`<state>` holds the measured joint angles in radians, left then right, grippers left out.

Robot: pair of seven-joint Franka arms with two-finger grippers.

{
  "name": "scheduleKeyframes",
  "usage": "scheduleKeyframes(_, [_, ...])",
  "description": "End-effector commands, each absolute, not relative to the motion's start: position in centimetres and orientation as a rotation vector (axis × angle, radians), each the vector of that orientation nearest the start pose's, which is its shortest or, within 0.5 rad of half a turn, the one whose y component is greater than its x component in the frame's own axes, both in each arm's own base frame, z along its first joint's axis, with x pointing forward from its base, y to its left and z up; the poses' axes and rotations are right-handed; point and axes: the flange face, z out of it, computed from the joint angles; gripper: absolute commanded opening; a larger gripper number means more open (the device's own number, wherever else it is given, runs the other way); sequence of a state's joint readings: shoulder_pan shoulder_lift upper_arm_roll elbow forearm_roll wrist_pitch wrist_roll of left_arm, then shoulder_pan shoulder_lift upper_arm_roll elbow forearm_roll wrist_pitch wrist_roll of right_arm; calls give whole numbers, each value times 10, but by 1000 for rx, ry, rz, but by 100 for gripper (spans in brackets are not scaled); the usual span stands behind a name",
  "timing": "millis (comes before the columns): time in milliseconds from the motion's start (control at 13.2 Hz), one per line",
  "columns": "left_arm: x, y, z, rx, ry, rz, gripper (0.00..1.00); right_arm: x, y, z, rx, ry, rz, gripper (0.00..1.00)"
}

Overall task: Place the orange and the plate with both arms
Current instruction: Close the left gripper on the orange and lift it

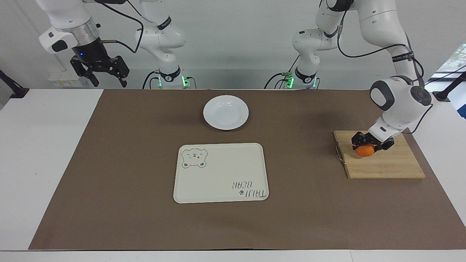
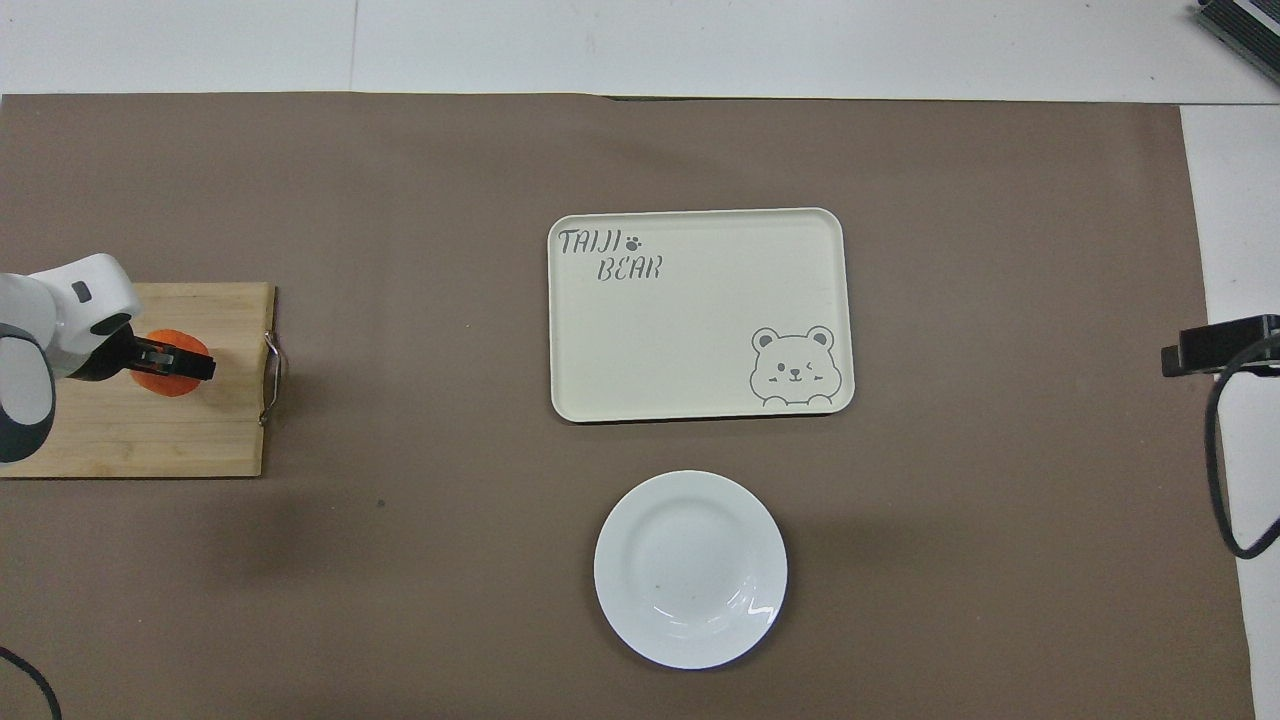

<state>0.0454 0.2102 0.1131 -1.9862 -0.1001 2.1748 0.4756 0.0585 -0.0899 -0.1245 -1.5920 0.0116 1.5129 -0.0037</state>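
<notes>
The orange is on a wooden cutting board at the left arm's end of the table. My left gripper comes down on it from above and is shut on it, fingers on either side; I cannot tell whether the fruit still touches the board. The white plate lies bare on the brown mat, near the robots at mid-table. My right gripper hangs open and high above the right arm's end, holding nothing; that arm waits.
A cream rectangular tray with a bear drawing lies farther from the robots than the plate, with nothing on it. The board has a small metal handle on its side toward the tray. A brown mat covers most of the table.
</notes>
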Motion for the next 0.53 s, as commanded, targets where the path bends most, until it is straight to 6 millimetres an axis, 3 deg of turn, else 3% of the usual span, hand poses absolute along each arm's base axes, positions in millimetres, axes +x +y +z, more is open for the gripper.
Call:
scheduleKeyframes(0, [600,78,416,-3206,390,30,0,521,-37,661,-3128,100,-36,100])
scheduleKeyframes(453, [595,44,531,-3217,95,107,0,521,-37,661,-3128,100,-36,100])
